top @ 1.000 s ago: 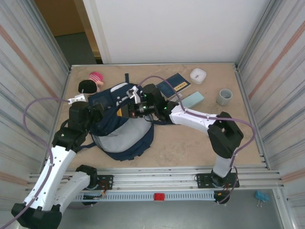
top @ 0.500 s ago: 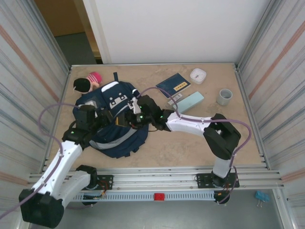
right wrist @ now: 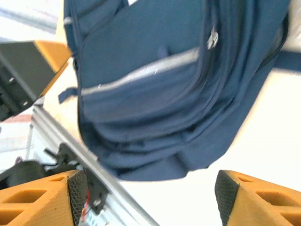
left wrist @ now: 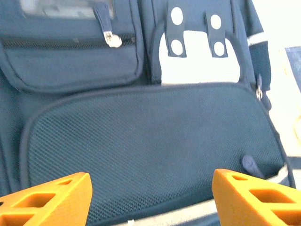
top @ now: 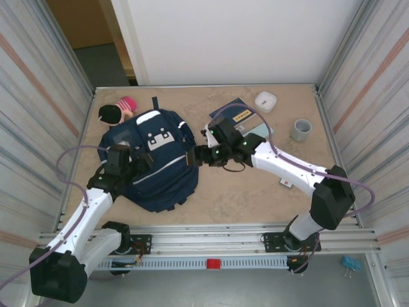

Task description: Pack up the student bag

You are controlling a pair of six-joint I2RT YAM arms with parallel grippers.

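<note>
At the bottom of the top view the metal rail [top: 211, 243] carries both arm bases. Just beyond it the student bag [top: 160, 169] lies flat in the left half of the table [top: 243, 204], front side up, its white patches and buckle tabs toward the far end and its rounded bottom near the rail. The left gripper [top: 137, 160] hangs over the bag's left side. In the left wrist view its orange fingers [left wrist: 47, 197] stand wide apart with nothing clamped, the mesh pocket [left wrist: 146, 150] lying below them. The right gripper [top: 192, 155] sits at the bag's right edge; in the right wrist view [right wrist: 150, 197] its jaws are likewise spread and hold nothing, the bag's side and pale stripe just ahead. A small white slip [top: 285, 183] lies on bare table beside the right forearm, right of centre. That forearm and its lilac cable cross a dark blue booklet [top: 238, 114] and cover most of a pale teal thing [top: 264, 129], possibly a case, though too little shows to be sure. Farther right a grey cup [top: 300, 130] stands alone. In the upper right sits a small white container [top: 265, 101], and in the upper left a pink-and-black object [top: 118, 110] lies just beside the bag's top corner.
</note>
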